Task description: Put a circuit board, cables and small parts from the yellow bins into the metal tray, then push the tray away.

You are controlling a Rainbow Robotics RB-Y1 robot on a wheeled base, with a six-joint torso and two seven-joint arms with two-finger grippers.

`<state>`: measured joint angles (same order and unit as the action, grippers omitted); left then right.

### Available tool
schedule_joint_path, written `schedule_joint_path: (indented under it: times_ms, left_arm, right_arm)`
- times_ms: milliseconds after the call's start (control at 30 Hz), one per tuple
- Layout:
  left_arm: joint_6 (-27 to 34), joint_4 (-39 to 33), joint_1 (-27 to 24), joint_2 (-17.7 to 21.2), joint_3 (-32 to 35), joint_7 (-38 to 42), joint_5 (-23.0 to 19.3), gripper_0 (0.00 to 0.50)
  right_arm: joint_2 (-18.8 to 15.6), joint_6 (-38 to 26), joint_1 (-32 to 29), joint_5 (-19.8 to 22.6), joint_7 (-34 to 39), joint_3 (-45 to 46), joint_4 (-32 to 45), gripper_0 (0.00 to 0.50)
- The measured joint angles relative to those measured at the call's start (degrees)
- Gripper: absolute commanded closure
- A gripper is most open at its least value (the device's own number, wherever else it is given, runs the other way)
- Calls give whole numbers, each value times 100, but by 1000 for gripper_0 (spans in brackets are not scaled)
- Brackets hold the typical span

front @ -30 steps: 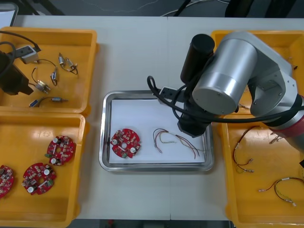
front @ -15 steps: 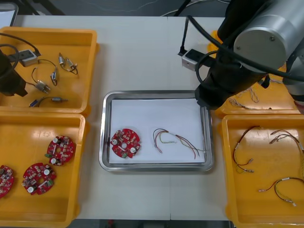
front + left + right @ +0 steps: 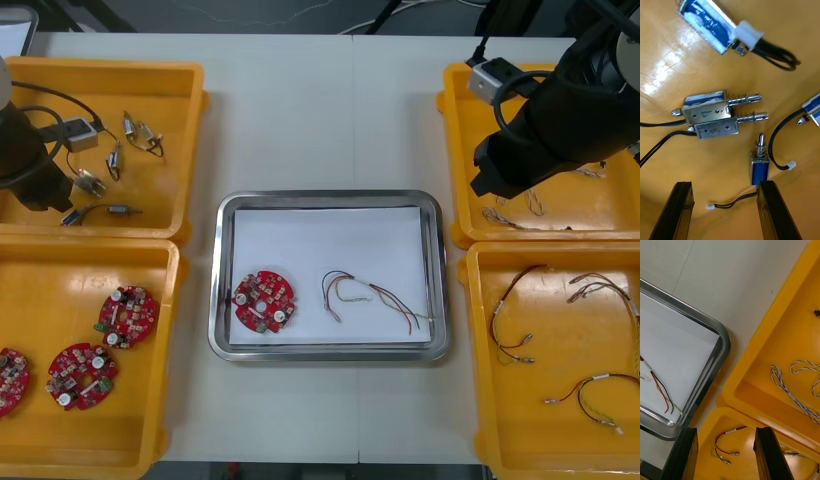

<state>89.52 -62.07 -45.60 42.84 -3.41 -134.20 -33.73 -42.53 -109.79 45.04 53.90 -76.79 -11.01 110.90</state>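
Note:
The metal tray, white inside, holds a round red circuit board and a red and yellow cable. My right arm hangs over the far right yellow bin. Its gripper is open with nothing between the fingers, above the rims where the two right bins meet, close to the tray's corner. A twisted blue and white cable lies in the bin beyond. My left gripper is open low over small metal parts in the far left bin; a blue part stands just ahead of one finger.
The near left bin holds several red circuit boards. Red and yellow cables lie in the near right bin. Black leads trail from the metal parts. Bare table lies beyond the tray's far edge.
My right arm has swung away from above the tray, back and to the right, to the far right bin. The cable stays in the tray. My left arm has edged lower over the small parts.

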Motion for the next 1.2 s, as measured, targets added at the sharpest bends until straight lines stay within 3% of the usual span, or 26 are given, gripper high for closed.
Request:
schedule_joint_path:
  times_ms: [267, 833, 1200]
  left_arm:
    - [-10, 8, -1, -166, 0, 1, 121, 0]
    - [-164, 35, 2, -292, 1, 1, 191, 0]
    - [-17, 37, 36, -293, 205, 1, 232, 1]
  right_arm:
    - [-285, 0, -231, -81, 867, 201, 1, 57]
    - [-579, 0, -1169, -125, 869, 1604, 6, 58]
    - [-583, 0, -1373, -734, 869, 1869, -99, 58]
